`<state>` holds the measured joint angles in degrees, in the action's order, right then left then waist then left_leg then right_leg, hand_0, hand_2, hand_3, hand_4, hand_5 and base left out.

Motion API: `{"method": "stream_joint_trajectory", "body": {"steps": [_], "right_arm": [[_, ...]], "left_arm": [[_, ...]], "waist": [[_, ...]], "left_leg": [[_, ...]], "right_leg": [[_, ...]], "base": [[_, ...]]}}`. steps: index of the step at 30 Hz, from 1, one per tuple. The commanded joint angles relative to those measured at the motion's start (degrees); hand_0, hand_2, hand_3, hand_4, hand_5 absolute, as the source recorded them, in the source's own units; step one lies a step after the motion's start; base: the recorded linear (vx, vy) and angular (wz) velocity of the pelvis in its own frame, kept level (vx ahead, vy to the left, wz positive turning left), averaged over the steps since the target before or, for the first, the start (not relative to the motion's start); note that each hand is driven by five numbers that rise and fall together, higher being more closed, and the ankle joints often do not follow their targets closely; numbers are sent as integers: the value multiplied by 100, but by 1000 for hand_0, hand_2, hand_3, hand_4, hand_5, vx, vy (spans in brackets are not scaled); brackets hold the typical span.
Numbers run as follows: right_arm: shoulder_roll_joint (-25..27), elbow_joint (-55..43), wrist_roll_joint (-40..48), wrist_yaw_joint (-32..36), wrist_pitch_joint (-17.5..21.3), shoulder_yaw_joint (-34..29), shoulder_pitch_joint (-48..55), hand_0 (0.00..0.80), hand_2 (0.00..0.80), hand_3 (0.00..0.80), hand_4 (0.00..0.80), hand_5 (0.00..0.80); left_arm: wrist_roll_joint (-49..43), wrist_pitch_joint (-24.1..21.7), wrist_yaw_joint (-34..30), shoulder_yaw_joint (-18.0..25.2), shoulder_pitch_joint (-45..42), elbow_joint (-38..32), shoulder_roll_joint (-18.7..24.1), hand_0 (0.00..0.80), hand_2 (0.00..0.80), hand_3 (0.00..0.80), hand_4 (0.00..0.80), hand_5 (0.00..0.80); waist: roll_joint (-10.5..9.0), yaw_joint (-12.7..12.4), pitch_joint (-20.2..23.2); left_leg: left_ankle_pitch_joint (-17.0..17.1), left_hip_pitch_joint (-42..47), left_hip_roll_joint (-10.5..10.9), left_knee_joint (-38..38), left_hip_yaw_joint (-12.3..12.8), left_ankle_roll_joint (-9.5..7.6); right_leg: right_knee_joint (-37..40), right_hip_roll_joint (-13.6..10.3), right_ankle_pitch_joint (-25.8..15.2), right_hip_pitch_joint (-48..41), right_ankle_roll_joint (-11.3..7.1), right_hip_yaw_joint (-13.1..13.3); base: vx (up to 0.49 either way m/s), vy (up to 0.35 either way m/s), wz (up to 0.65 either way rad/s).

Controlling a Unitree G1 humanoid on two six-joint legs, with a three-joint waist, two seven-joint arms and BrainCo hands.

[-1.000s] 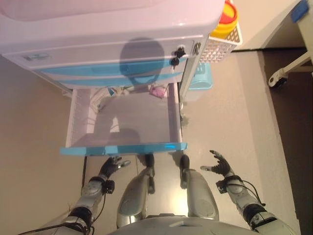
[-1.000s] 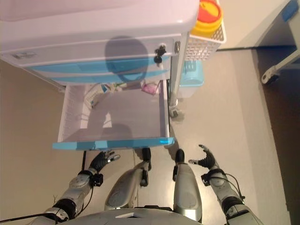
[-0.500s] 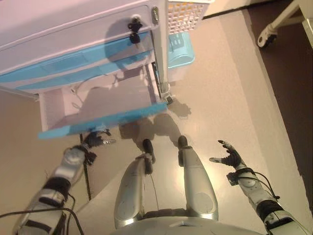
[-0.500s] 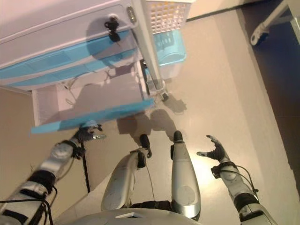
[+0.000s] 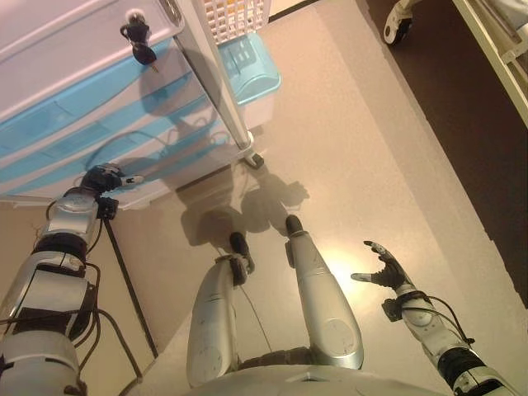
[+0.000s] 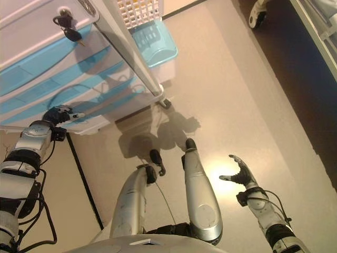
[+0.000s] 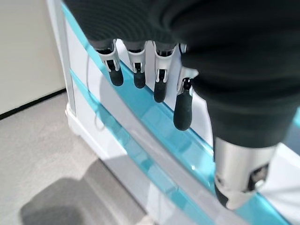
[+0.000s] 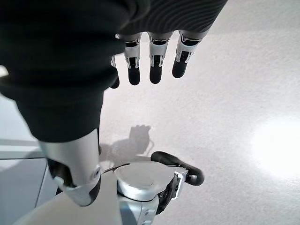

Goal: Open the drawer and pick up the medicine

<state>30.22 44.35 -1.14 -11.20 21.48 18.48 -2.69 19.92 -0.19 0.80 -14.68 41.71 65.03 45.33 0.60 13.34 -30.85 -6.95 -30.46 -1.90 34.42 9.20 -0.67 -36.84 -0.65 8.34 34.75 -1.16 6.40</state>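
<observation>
Silver fingers of the robot's left hand [image 5: 106,176] reach toward the lowest part of a white cart [image 5: 58,49] with blue drawer fronts [image 5: 91,115]. In the left wrist view those fingers [image 7: 159,79] hang loosely extended in a row above a blue drawer band [image 7: 140,154], slightly bent and gripping nothing; whether the tips touch the front cannot be told from these views. From the head views, the drawers all appear flush with the cart body, so no drawer interior shows and the medicine is not visible in any view.

A bunch of dark keys [image 5: 136,33] hangs from a lock near the top of the cart's front. On the cart's side sits a white lattice basket [image 5: 235,12], and below it a light blue bin [image 5: 247,74] rests beside a cart leg with a caster [image 5: 254,157] on the beige floor [image 5: 363,140].

Well apart from the cart, the right hand [image 5: 382,268] is held out over the floor, fingers spread and gently curved, thumb apart, empty. Its own wrist view shows the fingers [image 8: 154,65] relaxed above bare floor. At the far right, a dark floor strip [image 5: 462,132] and the wheeled foot of a pale frame [image 5: 400,12] edge the scene.
</observation>
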Motion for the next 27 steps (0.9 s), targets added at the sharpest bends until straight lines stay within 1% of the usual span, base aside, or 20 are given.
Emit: {"method": "stream_joint_trajectory", "body": {"steps": [1,3,4,8,10,12,14,15,17,18,19,21,22,23,25,27], "right_arm": [[-99,-160,76,-129,139,118,297,0,0,0,0,0],[-152,-141,48,-85,142,70,332,0,0,0,0,0],[-181,-141,-3,-45,174,41,348,0,0,0,0,0],[-338,-63,-107,76,262,-56,454,0,0,0,0,0],[-398,-20,-153,89,278,-67,483,0,0,0,0,0],[-528,92,-214,134,296,-126,520,0,0,0,0,0],[-607,196,-219,170,320,-177,550,0,0,0,0,0],[-669,269,-191,236,286,-226,575,0,0,0,0,0],[-760,385,-117,403,227,-311,631,0,0,0,0,0],[-792,423,-67,505,169,-382,667,0,0,0,0,0],[-866,549,54,725,76,-496,710,0,0,0,0,0],[-950,726,245,1085,-40,-619,746,0,0,0,0,0],[-1011,887,426,1409,-177,-720,764,0,0,0,0,0],[-1052,1051,513,1601,-197,-790,755,0,0,0,0,0],[-1127,1354,609,1819,-235,-863,699,0,0,0,0,0],[-1218,1732,669,1820,-198,-916,579,0,0,0,0,0]], "left_arm": [[289,-761,428,644,793,21,607,0,0,0,0,0],[426,-810,243,697,524,-154,469,0,0,0,0,0],[589,-866,70,771,341,-267,381,0,0,0,0,0],[1232,-1179,-391,1066,-513,-745,-112,0,0,0,0,0],[1308,-1321,-546,1130,-807,-881,-306,0,0,0,0,0],[1627,-1548,-749,1265,-1502,-1165,-825,0,0,0,0,0],[1786,-1660,-843,1332,-1942,-1283,-1182,0,0,0,0,0],[1771,-1764,-905,1354,-2259,-1326,-1460,0,0,0,0,0],[1580,-1831,-990,1391,-2676,-1342,-1790,0,0,0,0,0],[1403,-1861,-981,1429,-2897,-1320,-1933,0,0,0,0,0],[1122,-1943,-1053,1431,-3209,-1199,-2152,0,0,0,0,0],[929,-1834,-932,1440,-3498,-1051,-2367,0,0,0,0,0],[608,-1867,-981,1435,-3703,-847,-2477,0,0,0,0,0],[587,-1845,-892,1437,-3806,-702,-2531,0,0,0,0,0],[443,-1689,-954,1483,-3967,-365,-2615,0,0,0,0,0],[359,-1519,-1109,1474,-4064,27,-2747,0,0,0,0,0]], "waist": [[-197,232,396],[-209,187,416],[-270,171,432],[-271,-12,549],[-275,-81,607],[-286,-271,760],[-291,-393,882],[-287,-482,994],[-278,-609,1158],[-268,-668,1271],[-252,-769,1432],[-233,-862,1599],[-220,-932,1724],[-215,-974,1795],[-207,-1066,1899],[-215,-1159,2010]], "left_leg": [[-890,409,406,361,404,-436],[-862,568,448,223,388,-430],[-686,609,483,110,453,-454],[-653,1049,595,-253,328,-440],[-622,1200,634,-387,277,-429],[-572,1531,702,-711,149,-392],[-519,1761,725,-971,39,-358],[-455,1938,737,-1184,-54,-321],[-333,2203,736,-1520,-194,-254],[-233,2307,736,-1732,-256,-206],[-109,2523,733,-2050,-370,-147],[24,2723,692,-2352,-450,-80],[142,2887,645,-2608,-498,-35],[205,2965,617,-2737,-513,-6],[315,3133,565,-2995,-558,61],[362,3264,550,-3170,-604,86]], "right_leg": [[1316,43,-721,-390,-140,126],[1417,19,-758,-524,-178,136],[1545,-42,-928,-572,-176,141],[1766,-144,-915,-1032,-246,45],[1843,-174,-899,-1207,-265,-14],[2022,-243,-843,-1623,-287,-176],[2176,-260,-799,-1924,-281,-306],[2303,-249,-771,-2147,-277,-389],[2488,-223,-721,-2467,-252,-518],[2602,-198,-713,-2603,-244,-577],[2784,-153,-686,-2868,-231,-684],[2938,-105,-667,-3071,-215,-797],[3074,-73,-673,-3238,-195,-916],[3158,-53,-681,-3325,-180,-979],[3333,-25,-684,-3524,-160,-1123],[3487,-9,-687,-3690,-148,-1231]], "base": [[-24,-32,-13],[-58,-65,-8],[-85,-109,-4],[-9,-119,5],[11,-114,13],[24,-170,17],[40,-160,15],[56,-171,29],[71,-151,39],[94,-150,40],[91,-137,46],[69,-113,48],[44,-88,41],[24,-84,48],[-10,-65,44],[-11,-59,35]]}}
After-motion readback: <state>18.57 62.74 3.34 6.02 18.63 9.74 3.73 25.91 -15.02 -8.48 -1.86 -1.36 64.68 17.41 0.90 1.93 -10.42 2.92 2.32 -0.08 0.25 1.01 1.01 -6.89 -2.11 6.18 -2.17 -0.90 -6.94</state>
